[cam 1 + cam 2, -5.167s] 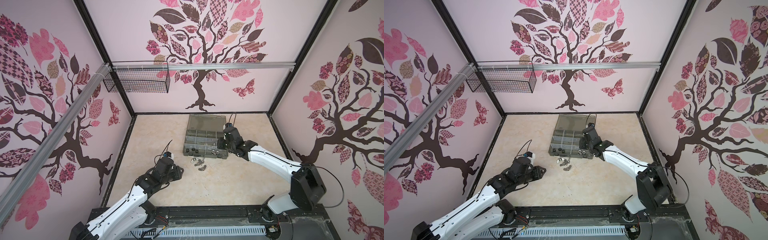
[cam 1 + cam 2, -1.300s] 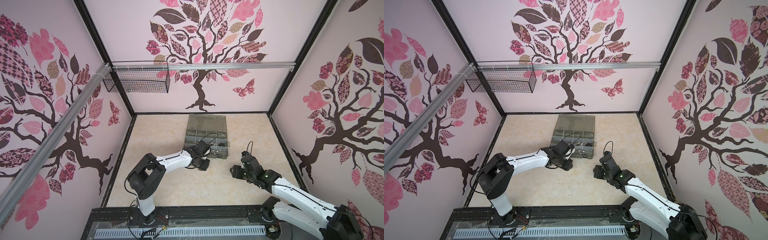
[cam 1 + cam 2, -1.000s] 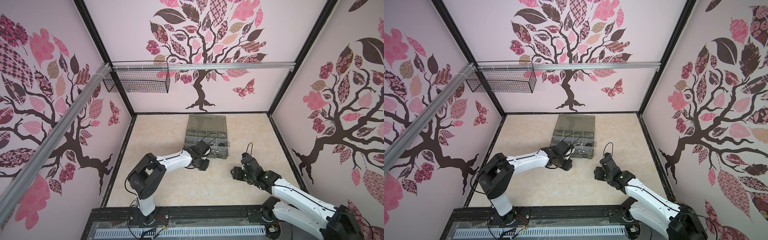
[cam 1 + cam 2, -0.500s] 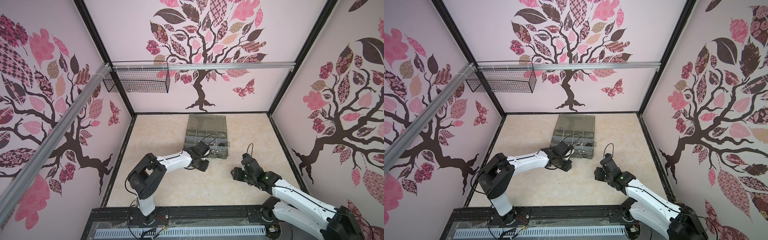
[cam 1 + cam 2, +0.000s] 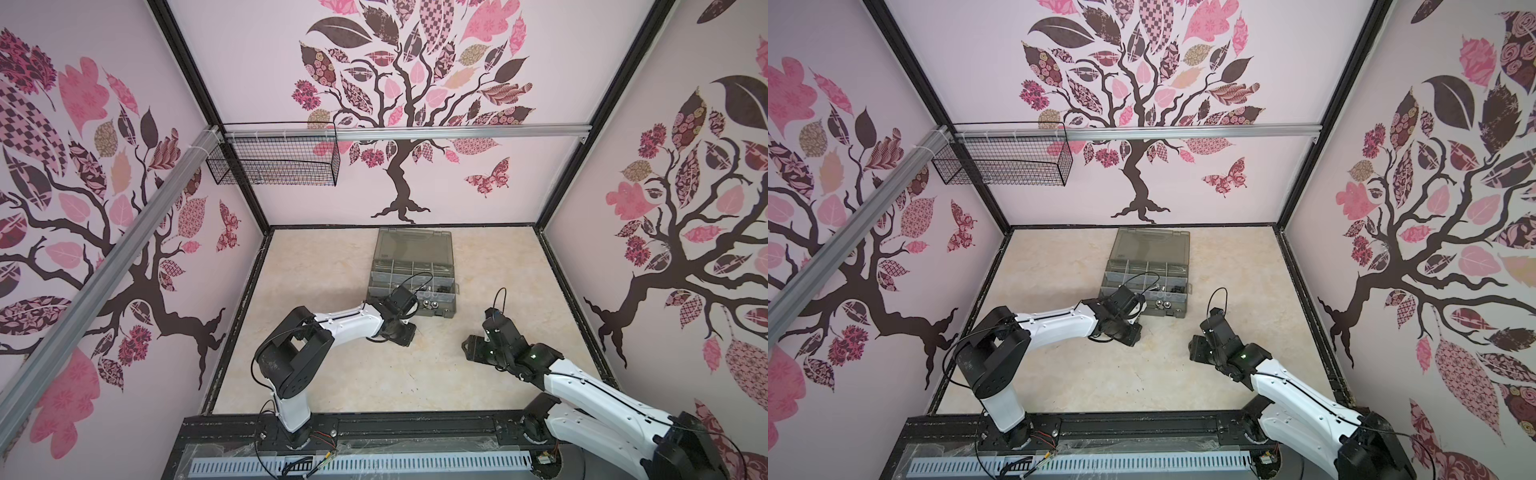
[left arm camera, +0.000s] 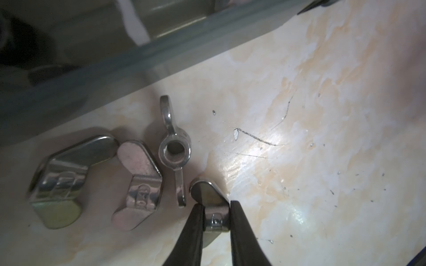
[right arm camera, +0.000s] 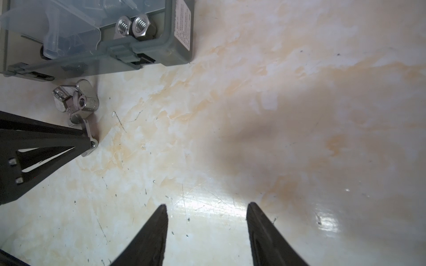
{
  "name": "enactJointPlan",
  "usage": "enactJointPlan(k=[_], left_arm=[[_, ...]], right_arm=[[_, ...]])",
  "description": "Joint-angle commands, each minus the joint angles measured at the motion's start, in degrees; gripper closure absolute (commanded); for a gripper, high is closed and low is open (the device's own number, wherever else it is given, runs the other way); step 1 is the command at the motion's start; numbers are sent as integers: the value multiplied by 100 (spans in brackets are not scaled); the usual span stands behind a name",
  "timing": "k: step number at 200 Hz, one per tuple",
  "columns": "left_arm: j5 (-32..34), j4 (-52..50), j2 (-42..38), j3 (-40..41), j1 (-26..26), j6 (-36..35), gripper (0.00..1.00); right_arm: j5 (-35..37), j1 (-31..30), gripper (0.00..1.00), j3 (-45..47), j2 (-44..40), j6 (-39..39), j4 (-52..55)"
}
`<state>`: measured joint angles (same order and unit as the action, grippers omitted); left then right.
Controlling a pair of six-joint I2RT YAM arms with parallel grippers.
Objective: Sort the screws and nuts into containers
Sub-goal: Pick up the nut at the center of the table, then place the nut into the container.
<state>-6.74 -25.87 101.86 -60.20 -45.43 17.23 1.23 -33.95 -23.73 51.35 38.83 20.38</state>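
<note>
Pale pink walls (image 5: pixel 257 83) carry brown and pink tree decals (image 5: pixel 401 187) on all three sides in both top views. At upper left a black wire basket (image 5: pixel 274 164) hangs from an aluminium rail (image 5: pixel 457 134) crossing the back wall. Black frame posts (image 5: pixel 185 58) mark the corners. The floor (image 5: pixel 332 266) is glossy cream marble pattern, finely scratched in the wrist views.

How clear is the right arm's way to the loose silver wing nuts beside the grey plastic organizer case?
Probably not yet. The tabletop between is bare and the right gripper stands open, but the left gripper, closing on one wing nut, sits against the other silver wing nuts; collision looks likely.
</note>
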Motion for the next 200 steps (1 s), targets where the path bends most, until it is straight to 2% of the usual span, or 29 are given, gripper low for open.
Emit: enactJointPlan(k=[1, 60, 113, 157, 200], left_arm=[[-7, 77, 125, 134, -45, 10, 81], [85, 28, 68, 160, -63, 59, 90], [-154, -203, -647, -10, -24, 87, 90], [-273, -316, -1019, -559, 510, 62, 90], [-176, -606, -451, -1625, 1126, -209, 90]], right_arm=[[16, 2, 42, 33, -89, 46, 90], [56, 3, 42, 79, -231, 67, 148], [74, 0, 42, -24, -262, 34, 266], [127, -4, 42, -112, -300, -7, 326], [135, 1, 42, -182, -281, 17, 398]])
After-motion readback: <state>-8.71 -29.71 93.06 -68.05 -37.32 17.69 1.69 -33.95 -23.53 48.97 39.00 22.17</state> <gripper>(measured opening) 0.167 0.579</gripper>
